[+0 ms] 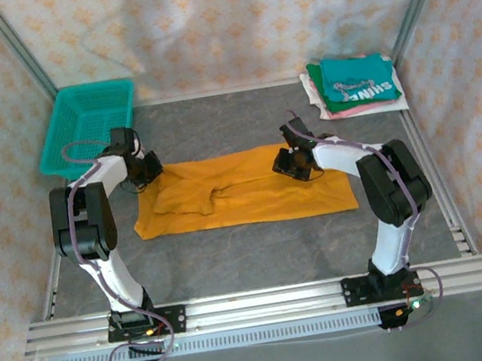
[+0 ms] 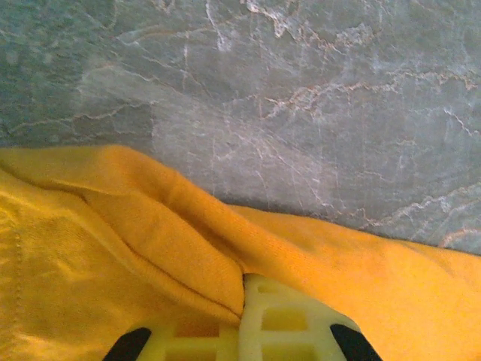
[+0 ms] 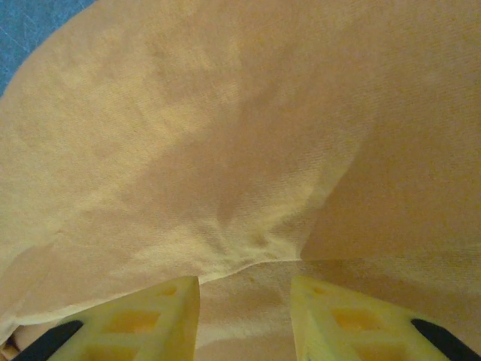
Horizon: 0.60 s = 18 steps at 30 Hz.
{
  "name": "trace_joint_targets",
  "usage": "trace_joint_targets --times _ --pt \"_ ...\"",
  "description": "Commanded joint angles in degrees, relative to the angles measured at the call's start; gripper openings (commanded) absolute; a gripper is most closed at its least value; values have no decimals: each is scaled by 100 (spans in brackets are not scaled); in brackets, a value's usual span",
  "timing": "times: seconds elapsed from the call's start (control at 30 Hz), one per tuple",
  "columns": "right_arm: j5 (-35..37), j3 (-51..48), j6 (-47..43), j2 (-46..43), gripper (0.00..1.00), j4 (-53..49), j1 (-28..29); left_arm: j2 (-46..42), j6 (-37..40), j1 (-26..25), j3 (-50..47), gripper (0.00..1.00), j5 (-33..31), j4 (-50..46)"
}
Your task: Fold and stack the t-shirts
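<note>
A teal plastic mesh basket (image 1: pixel 91 87) sits at the far left corner of the grey marbled table (image 1: pixel 252 251). Aluminium rails (image 1: pixel 259 300) run along the table's near edge, and pale orange-patterned walls (image 1: pixel 217 21) rise around its other three sides.

orange t-shirt (image 1: pixel 253 199) 1 | folded shirts (image 1: pixel 355 83) 4 | basket (image 1: pixel 93 86) 1 | arms (image 1: pixel 84 222) 2

Robot test cell, lab-style, screened off on all sides.
Two robot arms (image 1: pixel 84 224) are bolted to a metal rail (image 1: pixel 260 305) at the bottom. A grey marbled tabletop (image 1: pixel 252 251) is enclosed by metal posts (image 1: pixel 17 46) and patterned curtain walls (image 1: pixel 226 19).
</note>
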Motion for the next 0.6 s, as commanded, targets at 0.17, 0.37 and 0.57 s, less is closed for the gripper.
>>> trace_joint_targets --times 0.17,0.37,0.57 --pt "360 193 -82 139 38 -159 -38 -164 -70 20 586 0 43 -434" --pt "517 195 3 419 38 -200 -322 218 -153 144 1219 0 214 -574" --pt "446 -24 89 512 37 -116 -538 736 -33 226 1607 0 100 -870"
